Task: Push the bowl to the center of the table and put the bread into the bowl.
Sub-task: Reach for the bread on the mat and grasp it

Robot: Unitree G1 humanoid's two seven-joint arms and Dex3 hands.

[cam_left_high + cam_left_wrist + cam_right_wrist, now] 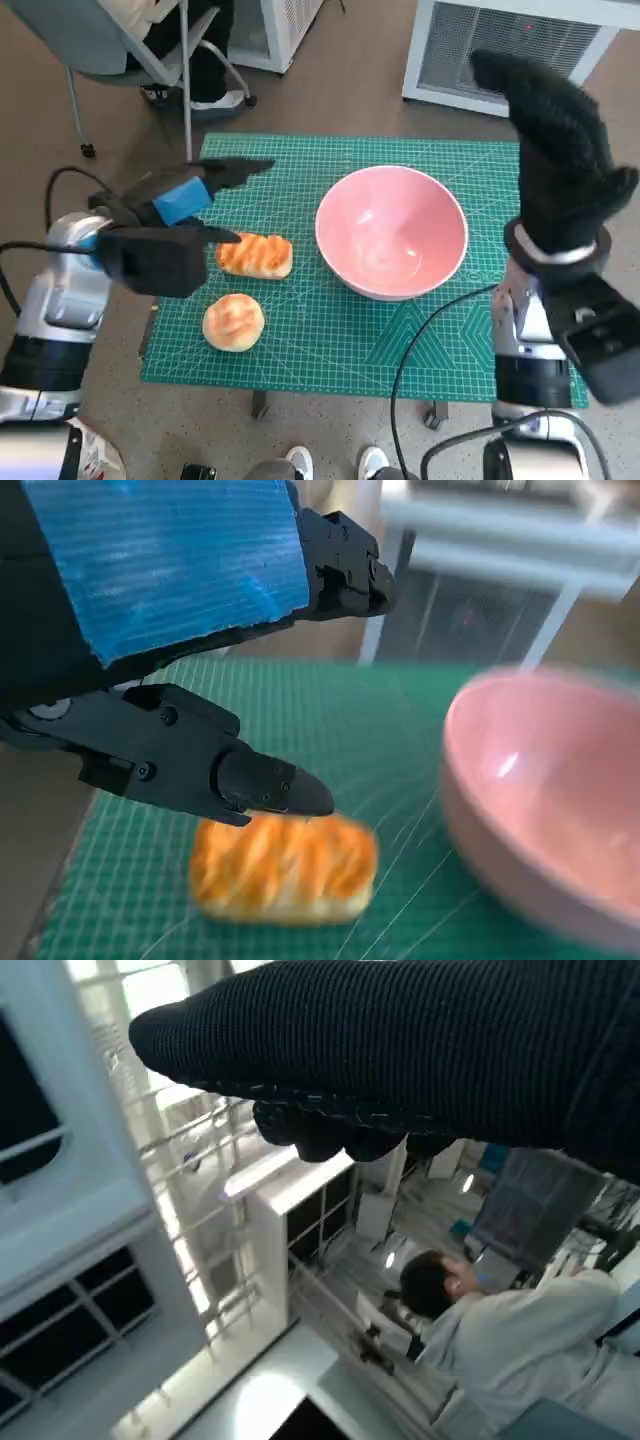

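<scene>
A pink bowl (pixel 392 232) stands empty on the green cutting mat (pixel 330 330), a little right of its middle; its rim shows in the left wrist view as well, bowl (pixel 540 800). A striped oblong bread (pixel 255 254) lies left of the bowl, and a round bun (pixel 233 322) lies nearer the front edge. My left hand (pixel 175 215) hovers just left of the oblong bread (pixel 283 868), fingers apart and holding nothing, one fingertip (pixel 290 792) right above the bread. My right hand (pixel 555 150) is raised high right of the bowl, fingers pointing up, empty.
A chair (pixel 130 50) and a person's legs stand beyond the mat's far left corner. White cabinets (pixel 500 50) stand behind the table. A cable (pixel 420 350) crosses the mat's front right part. In the right wrist view a person (pixel 500 1330) in a pale top sits nearby.
</scene>
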